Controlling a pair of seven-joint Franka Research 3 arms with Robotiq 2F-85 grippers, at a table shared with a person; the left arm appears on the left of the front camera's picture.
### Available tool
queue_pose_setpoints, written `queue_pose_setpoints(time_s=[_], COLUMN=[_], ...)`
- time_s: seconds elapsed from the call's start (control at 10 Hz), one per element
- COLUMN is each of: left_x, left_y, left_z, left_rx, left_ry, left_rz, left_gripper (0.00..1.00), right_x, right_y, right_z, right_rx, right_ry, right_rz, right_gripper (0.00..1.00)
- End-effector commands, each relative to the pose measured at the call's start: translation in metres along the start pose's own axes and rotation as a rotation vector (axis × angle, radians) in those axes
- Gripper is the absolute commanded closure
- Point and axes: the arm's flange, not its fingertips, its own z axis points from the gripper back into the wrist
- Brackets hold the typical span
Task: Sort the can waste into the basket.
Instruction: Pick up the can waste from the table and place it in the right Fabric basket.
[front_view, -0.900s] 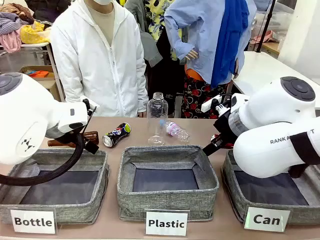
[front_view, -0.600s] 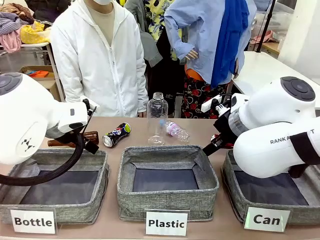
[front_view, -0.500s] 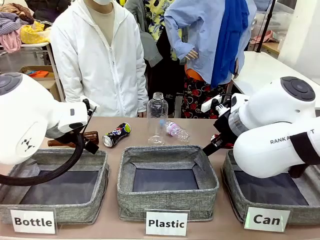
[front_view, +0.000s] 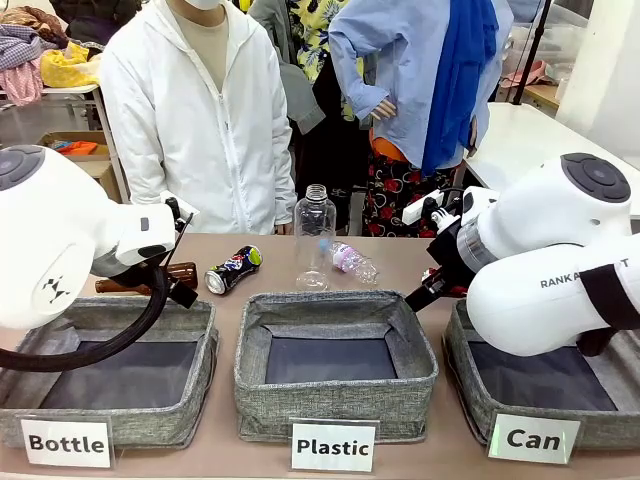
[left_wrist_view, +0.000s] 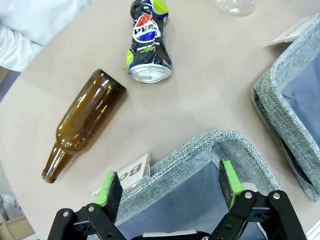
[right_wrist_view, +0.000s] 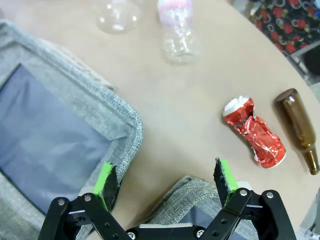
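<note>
Over the basket (front_view: 470, 395) rim, right fingers (right_wrist_view: 223, 176) spread, empty. Just beyond the basket, red can (right_wrist_view: 255, 132) on the surface (right_wrist_view: 180, 100): crushed, light, thin, probably slippery; best pinched across the dented middle. Well left of the basket, Pepsi can (left_wrist_view: 147, 42) and left fingers (left_wrist_view: 111, 189), spread.

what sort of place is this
Likely a robotics lab set up for a waste-sorting trial: two white robot arms over a table, the Bottle bin, Plastic bin and Can basket in a row, and a Pepsi can and brown bottle lying loose beyond them.
</note>
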Motion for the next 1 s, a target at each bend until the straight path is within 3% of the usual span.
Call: queue_pose_setpoints(time_s=[0.0,0.3,0.4,0.6,0.7,0.8,0.9], left_x=[0.0,0.0,0.0,0.001,0.006,0.007,-0.012], left_y=[0.0,0.0,0.0,-0.024,-0.042,-0.06,-0.056], left_z=[0.0,0.0,0.0,0.066,0.1,0.134,0.158], left_rx=[0.0,0.0,0.0,-0.141,-0.166,-0.197,-0.25], left_ry=[0.0,0.0,0.0,-0.119,-0.165,-0.139,-0.158], left_rz=[-0.001,-0.001,0.0,-0.051,0.024,0.176,0.197], left_gripper=[0.0,0.0,0.0,0.0,0.0,0.0,0.0], right_x=[0.0,0.0,0.006,0.02,0.023,0.018,0.009], right_y=[0.0,0.0,-0.007,-0.015,-0.016,-0.018,-0.025], right_z=[0.0,0.0,0.024,0.084,0.116,0.146,0.161], right_rx=[0.0,0.0,0.065,0.086,0.116,0.233,0.301], right_ry=[0.0,0.0,-0.024,-0.056,-0.047,-0.076,-0.071], right_rz=[0.0,0.0,0.001,-0.105,-0.143,-0.156,-0.226], right_gripper=[0.0,0.0,0.0,0.0,0.0,0.0,0.0])
